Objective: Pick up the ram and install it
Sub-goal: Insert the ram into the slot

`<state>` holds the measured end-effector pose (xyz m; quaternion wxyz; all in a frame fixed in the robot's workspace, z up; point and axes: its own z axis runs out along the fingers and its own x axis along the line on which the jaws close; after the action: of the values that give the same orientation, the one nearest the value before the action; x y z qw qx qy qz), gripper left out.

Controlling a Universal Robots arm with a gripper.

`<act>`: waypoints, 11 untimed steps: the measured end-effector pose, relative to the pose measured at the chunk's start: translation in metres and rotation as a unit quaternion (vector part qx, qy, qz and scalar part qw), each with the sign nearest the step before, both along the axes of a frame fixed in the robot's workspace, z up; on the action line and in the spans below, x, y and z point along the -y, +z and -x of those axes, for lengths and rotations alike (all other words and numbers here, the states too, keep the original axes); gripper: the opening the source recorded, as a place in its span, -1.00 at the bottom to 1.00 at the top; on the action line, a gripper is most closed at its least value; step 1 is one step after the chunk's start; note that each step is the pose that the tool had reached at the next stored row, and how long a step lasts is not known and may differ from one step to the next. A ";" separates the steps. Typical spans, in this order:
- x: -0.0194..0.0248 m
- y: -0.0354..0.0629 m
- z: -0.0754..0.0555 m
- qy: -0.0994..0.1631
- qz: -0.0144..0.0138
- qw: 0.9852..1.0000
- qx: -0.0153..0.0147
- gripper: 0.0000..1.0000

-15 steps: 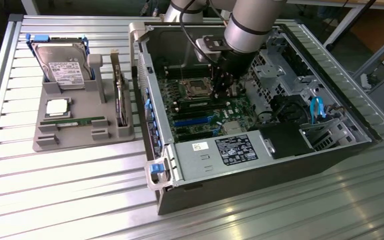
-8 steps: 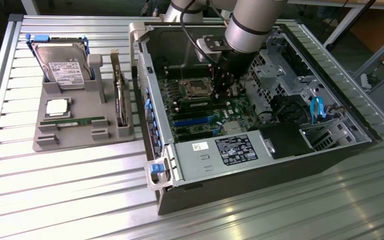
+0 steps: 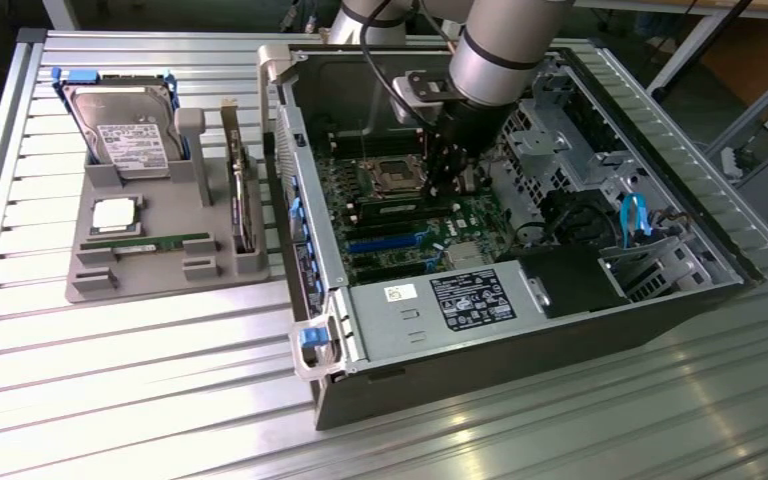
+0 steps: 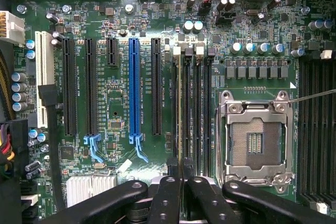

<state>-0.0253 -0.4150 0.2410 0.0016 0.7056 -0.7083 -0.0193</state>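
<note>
The claw (image 4: 181, 178) is just starting to open on the ram (image 4: 181, 114), edge-on directly beneath it at the memory slots (image 4: 198, 114); pickup looks done, seating unconfirmed.

UR arm (image 3: 515, 45) enters from the exterior view's top edge, wrist vertical, gripper (image 3: 454, 165) pointing straight down; fingers (image 4: 168, 198) pinched nearly together at the tips, outer link bars splayed to either side in wrist view
</note>
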 end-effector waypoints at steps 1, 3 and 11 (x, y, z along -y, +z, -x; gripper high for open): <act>0.0003 0.0000 0.000 0.000 0.000 1.000 0.000 -0.79; 0.0005 -0.0001 0.000 0.000 0.000 1.000 0.000 -0.79; 0.0006 -0.0011 0.000 0.000 0.000 1.000 0.000 -0.79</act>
<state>-0.0257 -0.4156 0.2399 0.0015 0.7056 -0.7083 -0.0193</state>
